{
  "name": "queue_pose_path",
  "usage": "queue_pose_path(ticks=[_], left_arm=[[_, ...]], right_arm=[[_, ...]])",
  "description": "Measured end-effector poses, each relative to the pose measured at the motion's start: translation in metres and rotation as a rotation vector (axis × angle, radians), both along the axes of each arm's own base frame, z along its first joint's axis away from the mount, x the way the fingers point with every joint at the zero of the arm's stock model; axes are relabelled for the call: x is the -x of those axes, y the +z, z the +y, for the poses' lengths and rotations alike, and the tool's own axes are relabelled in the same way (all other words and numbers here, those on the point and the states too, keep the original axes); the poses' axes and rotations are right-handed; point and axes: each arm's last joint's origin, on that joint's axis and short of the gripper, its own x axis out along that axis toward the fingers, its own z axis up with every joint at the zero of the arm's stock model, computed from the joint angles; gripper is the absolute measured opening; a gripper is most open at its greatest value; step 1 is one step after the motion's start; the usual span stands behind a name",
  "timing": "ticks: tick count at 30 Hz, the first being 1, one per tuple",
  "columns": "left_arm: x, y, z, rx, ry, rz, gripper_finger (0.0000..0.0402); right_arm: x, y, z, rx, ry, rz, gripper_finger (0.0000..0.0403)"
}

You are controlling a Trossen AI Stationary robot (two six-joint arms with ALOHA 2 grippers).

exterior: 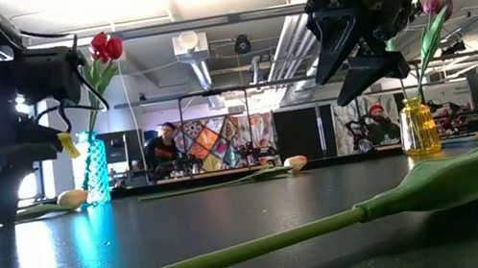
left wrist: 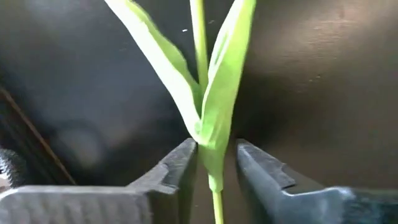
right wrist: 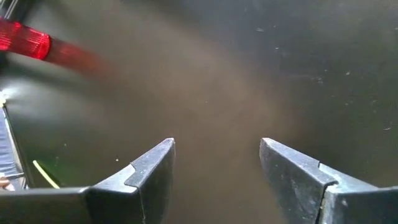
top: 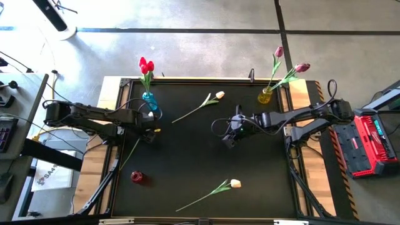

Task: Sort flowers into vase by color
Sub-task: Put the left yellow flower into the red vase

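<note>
1. Flower stem (left wrist: 212,124) lies flat on the black table (top: 187,162) under the left gripper (top: 149,134), at about 9 o'clock; its fingers straddle it, not visibly clamped.
2. Pick-up is in hand, I judge; next calls for closing, then lifting.
3. Its long axis runs diagonally toward 7 o'clock; the head is hidden.
4. Right gripper (top: 229,141) hangs released near centre.
</note>
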Motion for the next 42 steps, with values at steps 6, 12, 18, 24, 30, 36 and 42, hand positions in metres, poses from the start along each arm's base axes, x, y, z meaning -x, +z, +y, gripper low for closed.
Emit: queue_pose_path(ticks=[6, 12, 18, 24, 30, 36, 42], left_arm=[[-0.002, 0.000, 0.000, 0.008, -0.008, -0.030, 0.0041], [-0.004, 0.003, 0.000, 0.027, -0.004, -0.038, 0.0005], [-0.014, 0.017, 0.001, 0.027, -0.005, -0.070, 0.0002], [-0.029, 0.037, -0.002, 0.021, -0.036, -0.144, 0.0001], [-0.045, 0.060, -0.010, 0.007, -0.095, -0.236, 0.0000], [-0.059, 0.085, -0.028, 0.005, -0.197, -0.330, 0.0000], [-0.070, 0.110, -0.052, 0.019, -0.249, -0.454, 0.0000]], right_arm=[[0.000, 0.000, 0.006, -0.008, 0.011, 0.001, 0.0224], [0.001, 0.000, 0.013, 0.005, 0.029, 0.000, 0.0224], [0.002, 0.000, 0.021, 0.004, 0.042, 0.001, 0.0224], [0.004, 0.000, 0.038, 0.007, 0.064, 0.001, 0.0224], [0.008, 0.000, 0.056, 0.056, 0.083, -0.007, 0.0224], [0.011, 0.000, 0.065, 0.083, 0.104, -0.010, 0.0224], [0.015, -0.001, 0.076, 0.098, 0.142, -0.004, 0.0224]])
